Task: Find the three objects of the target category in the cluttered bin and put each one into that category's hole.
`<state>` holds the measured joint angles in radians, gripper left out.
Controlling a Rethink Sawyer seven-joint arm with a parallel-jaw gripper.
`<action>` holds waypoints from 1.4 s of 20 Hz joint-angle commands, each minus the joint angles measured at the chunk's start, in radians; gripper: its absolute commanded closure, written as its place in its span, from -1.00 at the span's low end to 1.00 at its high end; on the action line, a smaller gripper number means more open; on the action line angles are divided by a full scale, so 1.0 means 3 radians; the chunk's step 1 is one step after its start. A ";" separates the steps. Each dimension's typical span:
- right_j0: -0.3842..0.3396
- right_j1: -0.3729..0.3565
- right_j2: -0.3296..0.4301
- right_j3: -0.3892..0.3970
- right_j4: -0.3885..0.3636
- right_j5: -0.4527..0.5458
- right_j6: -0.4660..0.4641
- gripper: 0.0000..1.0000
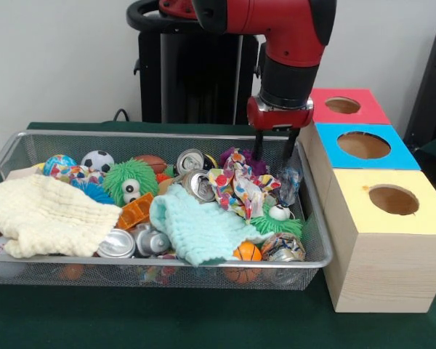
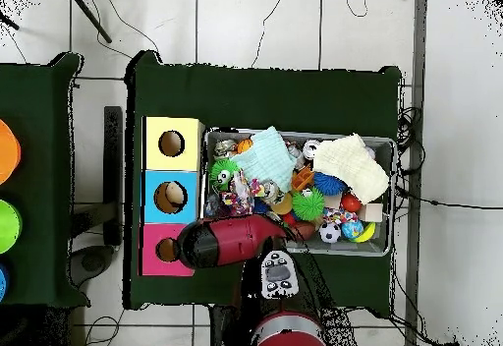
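Cloth of dark green covers the surface (image 1: 203, 320), which sits on a pale tiled floor (image 2: 255, 28) crossed by loose cables. A plain light wall (image 1: 58, 58) stands behind the robot's black pedestal (image 1: 196, 73). The bin (image 1: 160, 275), a shallow wire basket, rests on the cloth and is crowded with clutter: a cream cloth (image 1: 47, 214) at one end, a pale blue cloth (image 1: 196, 225) in the middle, crushed cans (image 1: 123, 243), a green fuzzy toy with eyes (image 1: 131, 182), a small soccer ball (image 1: 97, 161), an orange ball (image 1: 247, 252) and bright crumpled wrappers (image 1: 236, 185). Just beside the bin stand three wooden boxes in a row, each with a round hole in its lid: a yellow-topped box (image 1: 389, 200) nearest the front camera, a blue-topped box (image 1: 363, 145) in the middle, and a red-topped box (image 1: 345, 105) farthest back. The red arm (image 1: 291, 43) comes down over the bin's end near the boxes. Its claw (image 1: 275, 149) hangs just above the wrappers, dark fingers spread fully apart, pinching nothing.
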<state>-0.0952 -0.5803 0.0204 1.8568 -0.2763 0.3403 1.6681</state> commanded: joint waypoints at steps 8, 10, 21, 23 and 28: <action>0.0185 0.0043 0.0025 0.0083 0.0052 -0.0467 0.0641 -1.00; 0.0153 0.0009 0.0108 0.0184 0.0114 -0.0537 0.0677 -1.00; 0.0352 -0.0015 -0.0032 0.0216 0.0146 -0.0372 0.0631 -1.00; 0.0343 -0.0032 -0.0057 0.0240 0.0146 -0.0364 0.0618 -1.00; 0.0267 0.0045 -0.0057 0.0282 0.0122 -0.0447 0.0589 -1.00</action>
<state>-0.0100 -0.5878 -0.0522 1.8903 -0.2619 0.2709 1.6683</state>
